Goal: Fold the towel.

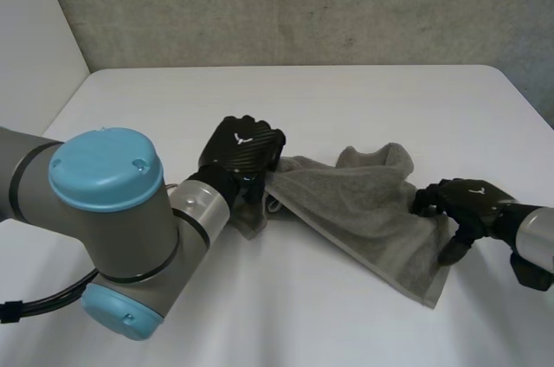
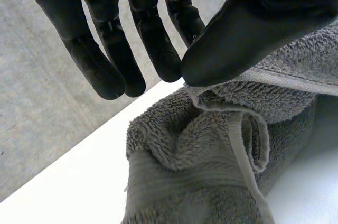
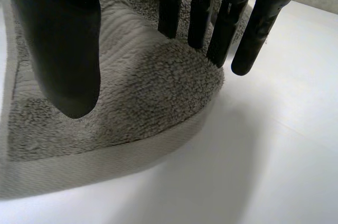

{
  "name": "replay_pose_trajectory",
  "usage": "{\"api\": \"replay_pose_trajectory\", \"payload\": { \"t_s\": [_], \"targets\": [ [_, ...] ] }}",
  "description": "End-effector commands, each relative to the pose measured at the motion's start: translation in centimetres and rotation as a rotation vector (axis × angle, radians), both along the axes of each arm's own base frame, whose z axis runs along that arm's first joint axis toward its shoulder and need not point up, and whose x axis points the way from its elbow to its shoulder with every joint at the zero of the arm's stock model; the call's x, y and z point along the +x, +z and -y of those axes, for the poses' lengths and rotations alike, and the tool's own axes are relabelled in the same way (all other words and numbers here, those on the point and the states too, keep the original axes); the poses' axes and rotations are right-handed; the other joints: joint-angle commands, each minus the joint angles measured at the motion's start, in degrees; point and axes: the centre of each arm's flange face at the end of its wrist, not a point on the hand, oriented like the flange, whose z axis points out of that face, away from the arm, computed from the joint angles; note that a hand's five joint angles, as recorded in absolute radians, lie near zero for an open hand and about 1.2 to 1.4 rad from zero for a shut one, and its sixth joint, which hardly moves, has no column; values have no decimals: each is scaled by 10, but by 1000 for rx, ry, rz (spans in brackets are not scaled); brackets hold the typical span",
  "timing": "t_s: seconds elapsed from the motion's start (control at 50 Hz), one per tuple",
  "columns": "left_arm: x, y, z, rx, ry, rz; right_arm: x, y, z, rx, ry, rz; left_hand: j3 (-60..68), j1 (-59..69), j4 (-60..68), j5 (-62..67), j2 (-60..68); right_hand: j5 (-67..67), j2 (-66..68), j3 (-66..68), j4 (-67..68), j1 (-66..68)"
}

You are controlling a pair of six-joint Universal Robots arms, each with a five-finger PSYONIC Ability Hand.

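A grey towel [image 1: 363, 202] lies crumpled across the middle of the white table [image 1: 346, 99]. My left hand [image 1: 242, 146] sits at its left end. In the left wrist view the thumb [image 2: 237, 28] presses the towel's hemmed edge [image 2: 274, 78] against the fingertips [image 2: 166, 65], and bunched towel [image 2: 200, 150] hangs below. My right hand [image 1: 459, 201] is at the towel's right edge. Its straight fingers [image 3: 198, 23] touch a raised hump of towel [image 3: 148, 92], with the thumb [image 3: 63, 49] held apart above the cloth.
The table's far edge [image 1: 286, 68] meets a grey wall. The left wrist view has a table edge [image 2: 79, 166] close beside the towel's bunched end. Bare tabletop [image 3: 274, 139] lies beside my right hand.
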Motion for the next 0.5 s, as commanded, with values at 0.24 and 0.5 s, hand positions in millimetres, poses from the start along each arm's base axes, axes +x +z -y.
{"api": "replay_pose_trajectory", "payload": {
  "t_s": [0.24, 0.5],
  "targets": [
    [6, 1, 9, -4, 27, -10, 33, -18, 8, -50, 26, -65, -81, -36, -69, -164, -68, 517, 512, 516, 517, 518],
    [13, 79, 65, -230, 124, -167, 83, 71, 52, -488, 81, 50, -81, -36, -69, -164, -68, 517, 512, 516, 517, 518]
  ]
}}
